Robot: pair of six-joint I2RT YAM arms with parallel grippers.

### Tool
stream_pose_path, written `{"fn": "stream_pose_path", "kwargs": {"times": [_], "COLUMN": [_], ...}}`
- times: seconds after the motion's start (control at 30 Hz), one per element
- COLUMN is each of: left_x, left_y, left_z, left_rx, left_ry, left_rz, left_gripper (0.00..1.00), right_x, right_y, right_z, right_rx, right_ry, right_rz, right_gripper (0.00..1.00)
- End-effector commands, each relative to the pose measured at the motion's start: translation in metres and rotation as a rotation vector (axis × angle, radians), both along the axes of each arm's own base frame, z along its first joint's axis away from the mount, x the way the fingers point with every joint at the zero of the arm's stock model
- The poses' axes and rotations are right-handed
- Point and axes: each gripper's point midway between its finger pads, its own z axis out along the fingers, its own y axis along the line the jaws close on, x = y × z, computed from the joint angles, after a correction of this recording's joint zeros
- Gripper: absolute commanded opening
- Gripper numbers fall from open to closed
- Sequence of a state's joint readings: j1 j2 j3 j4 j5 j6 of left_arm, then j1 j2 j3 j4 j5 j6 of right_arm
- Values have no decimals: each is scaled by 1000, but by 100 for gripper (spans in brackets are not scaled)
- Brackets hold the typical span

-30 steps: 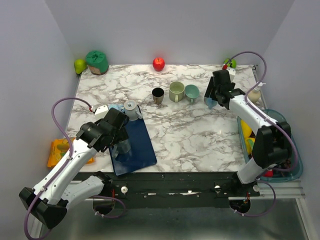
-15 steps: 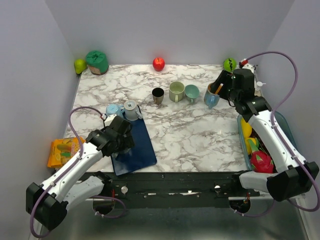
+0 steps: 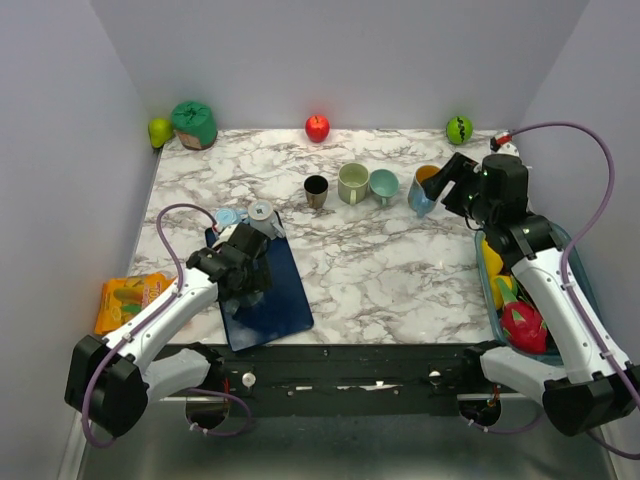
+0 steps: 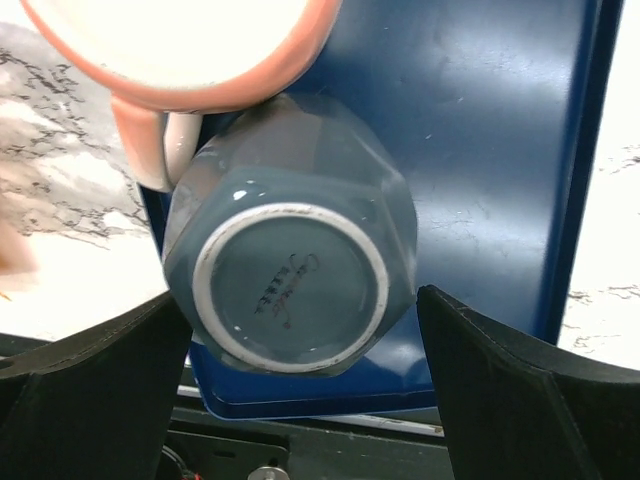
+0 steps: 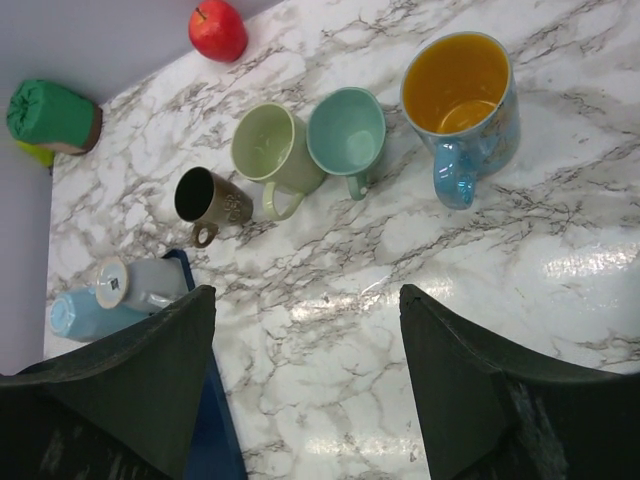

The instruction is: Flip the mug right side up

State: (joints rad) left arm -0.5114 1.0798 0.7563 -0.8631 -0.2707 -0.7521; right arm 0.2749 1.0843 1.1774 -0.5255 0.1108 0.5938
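Note:
In the left wrist view a grey-blue mug [image 4: 290, 285] stands upside down on a dark blue tray [image 4: 490, 150], its round base facing the camera. My left gripper [image 4: 300, 295] is open directly above it, one finger on each side and clear of its walls. In the top view that gripper [image 3: 246, 272] covers the mug. My right gripper [image 5: 307, 292] hangs open over bare marble with nothing between its fingers. It sits just right of a blue mug with an orange inside [image 3: 425, 190], which stands upright.
A salmon-rimmed mug [image 4: 180, 50] touches the upside-down mug on the tray. Upright teal [image 3: 383, 185], pale green [image 3: 352, 183] and dark [image 3: 316, 190] mugs stand mid-table. A grey mug [image 3: 262, 218] and a light blue one [image 3: 227, 217] lie at the tray's far end. A fruit bin [image 3: 590, 320] is at the right edge.
My right gripper has risen beside the blue and orange mug, which stays upright. My left gripper has shifted nearer and settled over the upside-down mug.

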Motion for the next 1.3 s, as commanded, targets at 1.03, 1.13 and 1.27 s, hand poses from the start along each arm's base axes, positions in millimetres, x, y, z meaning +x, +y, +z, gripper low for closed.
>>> {"fn": "stream_pose_path", "kwargs": {"times": [1.03, 1.13, 1.27], "left_x": [5, 5, 6], "left_y": [-19, -17, -16], "left_z": [-15, -17, -18], "left_rx": [-125, -110, -102], "left_ry": [-66, -72, -77], "left_rz": [42, 51, 52], "left_gripper": [43, 33, 12], "right_x": [-45, -46, -47], "right_y": [27, 27, 28], "right_z": [-56, -57, -57], "right_rx": [87, 81, 82], "right_ry": [180, 185, 182], "right_rz": [169, 173, 181], "right_gripper": [76, 76, 76]}}
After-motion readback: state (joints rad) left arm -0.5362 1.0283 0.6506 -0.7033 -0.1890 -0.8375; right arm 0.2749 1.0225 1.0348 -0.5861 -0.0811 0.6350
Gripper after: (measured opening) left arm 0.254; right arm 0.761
